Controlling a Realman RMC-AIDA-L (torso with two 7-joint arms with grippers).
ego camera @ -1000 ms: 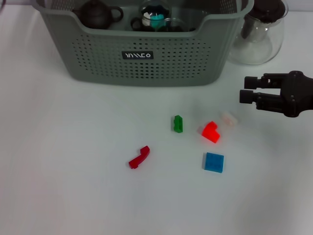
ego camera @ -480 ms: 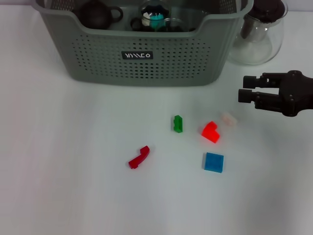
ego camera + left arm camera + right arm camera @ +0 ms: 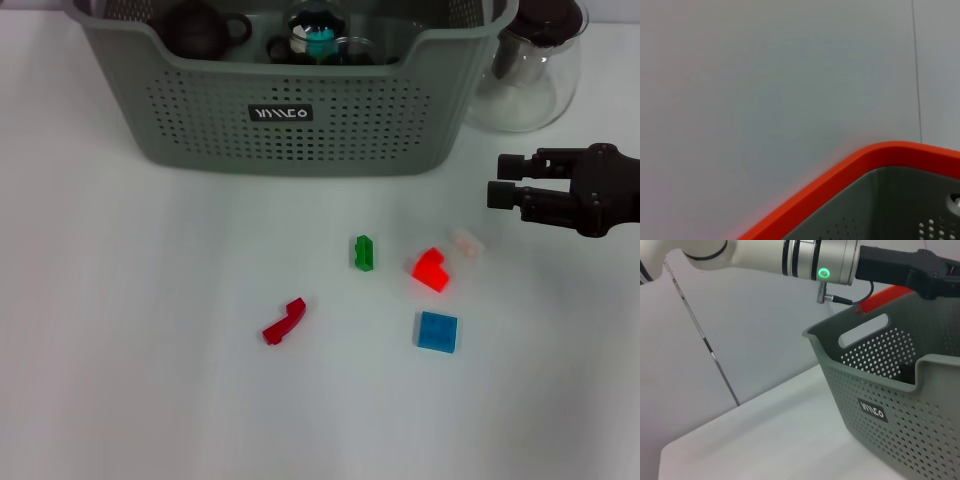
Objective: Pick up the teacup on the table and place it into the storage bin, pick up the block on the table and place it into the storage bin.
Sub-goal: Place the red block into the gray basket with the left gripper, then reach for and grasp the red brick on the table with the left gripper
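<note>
A dark brown teapot (image 3: 200, 27) already sits inside the large grey-green perforated plastic storage bin (image 3: 300, 120). Several small coloured blocks, among them a bright red block (image 3: 431, 269), lie in front of the bin. The right gripper (image 3: 497, 182), spread and empty, hovers near them.

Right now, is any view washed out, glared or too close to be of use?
Head view: the white table is bright and nearly shadowless, so the pale block almost vanishes; the glass pitcher shows soft reflections. Left wrist view: filled by blank wall and an orange rim close up. Right wrist view: the storage bin reads clearly.

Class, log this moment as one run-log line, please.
right gripper: open, right of blocks, holding nothing | blue block: on table | storage bin: holds teapot | left gripper: over storage bin
</note>
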